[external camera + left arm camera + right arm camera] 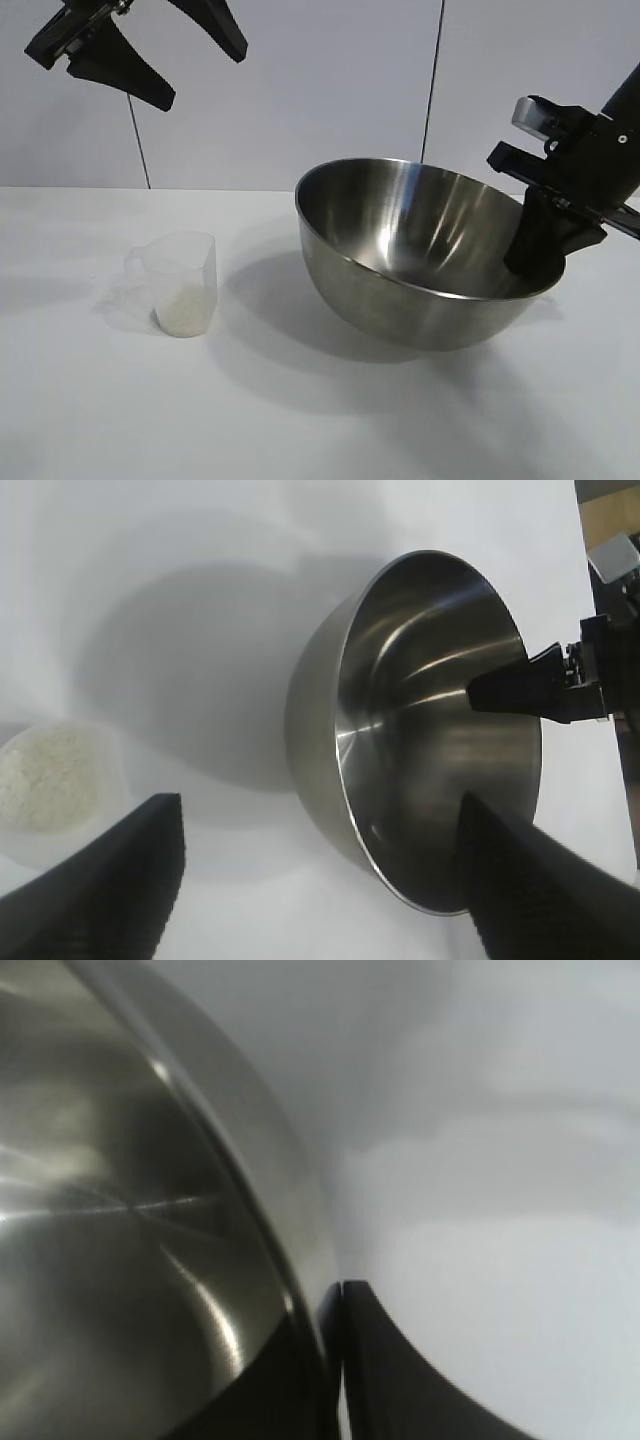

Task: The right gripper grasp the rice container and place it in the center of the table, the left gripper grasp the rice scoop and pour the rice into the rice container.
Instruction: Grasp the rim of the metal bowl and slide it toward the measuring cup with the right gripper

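The rice container (400, 240), a large shiny steel bowl, is held tilted just above the white table (320, 430), right of centre. My right gripper (530, 260) is shut on its right rim, one finger inside the bowl and one outside. In the right wrist view the rice container (120, 1210) fills one side and the right gripper (340, 1295) pinches its rim. The rice scoop (185, 280), a small clear plastic cup, stands left of the bowl with rice (182, 318) in its bottom. My left gripper (200, 75) hangs open high above it. The left wrist view shows the rice container (420, 720), the rice scoop (50, 780) and the left gripper (318, 805).
A white panelled wall (330, 90) stands behind the table. The bowl's shadow (270, 300) lies between scoop and bowl. Bare tabletop stretches along the front edge.
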Robot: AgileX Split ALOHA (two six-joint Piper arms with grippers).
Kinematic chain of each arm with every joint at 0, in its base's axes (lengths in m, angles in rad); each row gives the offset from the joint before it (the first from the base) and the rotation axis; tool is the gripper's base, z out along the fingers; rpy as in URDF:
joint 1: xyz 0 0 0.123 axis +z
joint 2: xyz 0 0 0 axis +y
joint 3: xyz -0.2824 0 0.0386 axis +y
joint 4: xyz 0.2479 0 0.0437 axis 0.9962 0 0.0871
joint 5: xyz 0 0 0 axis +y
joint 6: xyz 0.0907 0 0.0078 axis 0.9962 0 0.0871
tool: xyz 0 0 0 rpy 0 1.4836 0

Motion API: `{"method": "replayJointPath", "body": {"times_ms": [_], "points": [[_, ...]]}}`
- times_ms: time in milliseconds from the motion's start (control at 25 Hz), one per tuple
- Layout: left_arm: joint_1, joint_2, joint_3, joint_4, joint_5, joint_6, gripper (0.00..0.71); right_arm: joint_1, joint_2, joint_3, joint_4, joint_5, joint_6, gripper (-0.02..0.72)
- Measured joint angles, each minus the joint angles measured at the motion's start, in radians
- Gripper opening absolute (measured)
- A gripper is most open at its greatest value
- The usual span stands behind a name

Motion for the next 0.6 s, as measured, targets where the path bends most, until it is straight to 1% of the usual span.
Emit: {"method": "replayJointPath", "body": {"times_ms": [160, 240, 280, 440, 520, 600], "points": [[0.000, 0.000, 0.000, 0.000, 0.000, 0.000, 0.543, 0.085, 0.000, 0.000, -0.012, -0.023, 0.048, 0.012], [0.000, 0.000, 0.000, 0.000, 0.000, 0.000, 0.543, 0.115, 0.000, 0.000, -0.030, -0.030, 0.085, 0.012], [0.000, 0.000, 0.000, 0.000, 0.000, 0.000, 0.543, 0.125, 0.000, 0.000, -0.049, -0.035, 0.107, 0.012], [0.000, 0.000, 0.000, 0.000, 0.000, 0.000, 0.543, 0.136, 0.000, 0.000, -0.134, -0.068, 0.189, 0.012], [0.000, 0.000, 0.000, 0.000, 0.000, 0.000, 0.543, 0.136, 0.000, 0.000, -0.145, -0.081, 0.205, 0.012], [0.000, 0.000, 0.000, 0.000, 0.000, 0.000, 0.543, 0.136, 0.000, 0.000, -0.142, -0.089, 0.213, 0.012]]}}
